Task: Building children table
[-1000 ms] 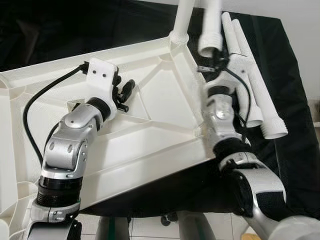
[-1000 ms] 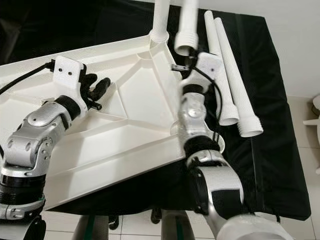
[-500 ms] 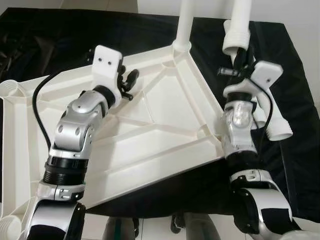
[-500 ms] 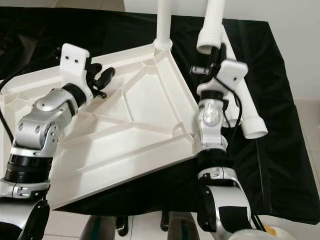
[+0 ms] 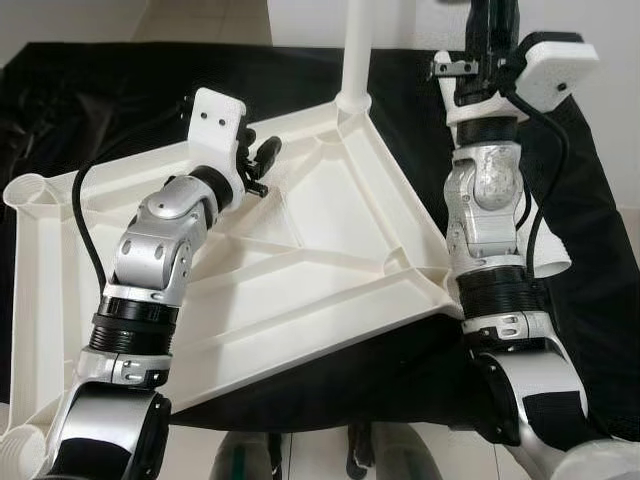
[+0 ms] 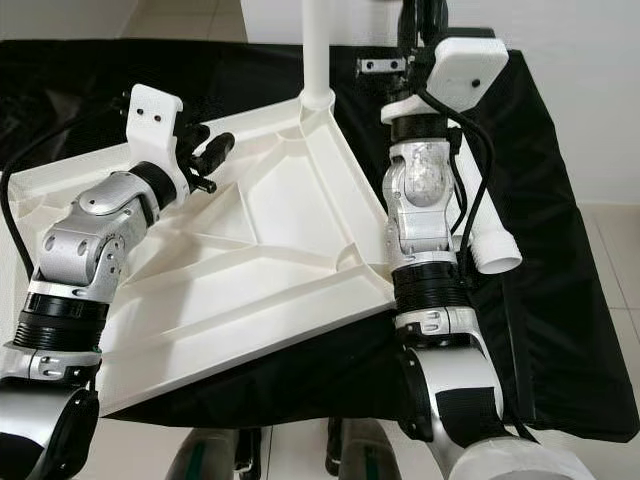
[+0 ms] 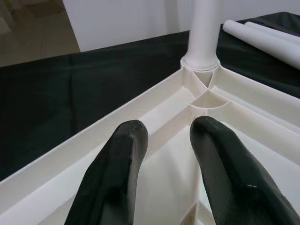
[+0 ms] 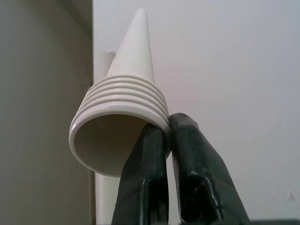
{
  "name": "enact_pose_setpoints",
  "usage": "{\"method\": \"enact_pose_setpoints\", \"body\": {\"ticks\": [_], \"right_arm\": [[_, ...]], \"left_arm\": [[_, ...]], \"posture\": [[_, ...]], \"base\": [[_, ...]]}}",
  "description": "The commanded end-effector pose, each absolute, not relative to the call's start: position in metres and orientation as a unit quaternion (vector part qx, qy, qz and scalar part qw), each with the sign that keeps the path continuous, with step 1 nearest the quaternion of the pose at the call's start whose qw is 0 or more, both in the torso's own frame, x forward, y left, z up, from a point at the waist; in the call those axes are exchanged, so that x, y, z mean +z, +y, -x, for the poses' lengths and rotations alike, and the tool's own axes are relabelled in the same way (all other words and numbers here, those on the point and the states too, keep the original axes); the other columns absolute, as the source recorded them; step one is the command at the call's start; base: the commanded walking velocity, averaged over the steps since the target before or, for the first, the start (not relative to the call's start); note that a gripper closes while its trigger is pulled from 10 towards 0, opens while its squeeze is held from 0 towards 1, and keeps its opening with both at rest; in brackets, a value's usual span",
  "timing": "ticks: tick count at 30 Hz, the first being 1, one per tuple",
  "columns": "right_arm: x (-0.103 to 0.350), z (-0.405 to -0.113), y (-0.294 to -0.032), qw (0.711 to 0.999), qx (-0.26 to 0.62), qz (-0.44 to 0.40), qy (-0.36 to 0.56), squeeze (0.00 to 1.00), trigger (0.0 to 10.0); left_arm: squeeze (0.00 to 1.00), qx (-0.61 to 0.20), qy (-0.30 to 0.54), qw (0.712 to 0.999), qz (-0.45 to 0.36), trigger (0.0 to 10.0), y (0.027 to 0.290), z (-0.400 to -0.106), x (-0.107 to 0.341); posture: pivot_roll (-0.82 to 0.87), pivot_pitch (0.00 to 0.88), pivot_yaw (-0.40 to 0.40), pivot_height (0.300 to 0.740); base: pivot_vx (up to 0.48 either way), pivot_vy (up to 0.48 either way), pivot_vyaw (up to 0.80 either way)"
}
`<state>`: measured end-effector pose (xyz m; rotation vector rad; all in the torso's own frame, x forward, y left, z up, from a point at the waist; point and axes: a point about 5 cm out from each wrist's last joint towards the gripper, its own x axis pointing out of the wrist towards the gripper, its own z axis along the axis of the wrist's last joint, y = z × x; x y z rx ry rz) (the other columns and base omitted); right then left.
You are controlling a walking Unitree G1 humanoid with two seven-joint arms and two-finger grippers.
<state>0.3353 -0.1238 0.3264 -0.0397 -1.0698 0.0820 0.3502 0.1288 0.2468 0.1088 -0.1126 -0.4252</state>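
Even, bright daylight-like light fills both head views, and the upturned white plastic table top with moulded ribs point(image 5: 300, 270) is the reference for everything around it: its ribs throw only soft, faint shadows, and its flat panels show no harsh glare. The black cloth point(image 6: 560, 300) beyond its right edge soaks up light and hides its own folds, with mild sheen behind the top's far-left corner. Both head views are sharp, without motion blur. In the left wrist view the two black fingers point(image 7: 115, 173) are soft and out of focus, while the table top's corner socket is crisp. The right wrist view is dimmer, with a grey shaded wall.
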Motion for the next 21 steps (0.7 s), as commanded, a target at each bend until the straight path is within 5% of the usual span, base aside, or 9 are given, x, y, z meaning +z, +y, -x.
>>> {"method": "enact_pose_setpoints", "body": {"ticks": [1, 10, 21], "right_arm": [[0.339, -0.326, -0.113, 0.84, 0.065, 0.021, -0.538, 0.0, 10.0], [0.347, -0.305, -0.085, 0.802, 0.145, 0.062, -0.576, 0.0, 10.0], [0.297, -0.309, -0.087, 0.847, 0.206, 0.082, -0.483, 0.0, 10.0]], "left_arm": [[0.0, -0.269, -0.052, 0.96, -0.06, 10.0, 0.126, -0.35, 0.246], [0.0, -0.272, -0.044, 0.96, -0.046, 10.0, 0.135, -0.358, 0.248], [0.0, -0.327, -0.032, 0.944, 0.008, 10.0, 0.136, -0.36, 0.255]], "posture": [[0.04, 0.083, 0.066, 0.74], [0.04, 0.065, 0.067, 0.74], [0.05, 0.06, 0.042, 0.74]], "base": [[0.0, 0.0, 0.0], [0.0, 0.0, 0.0], [0.0, 0.0, 0.0]]}}
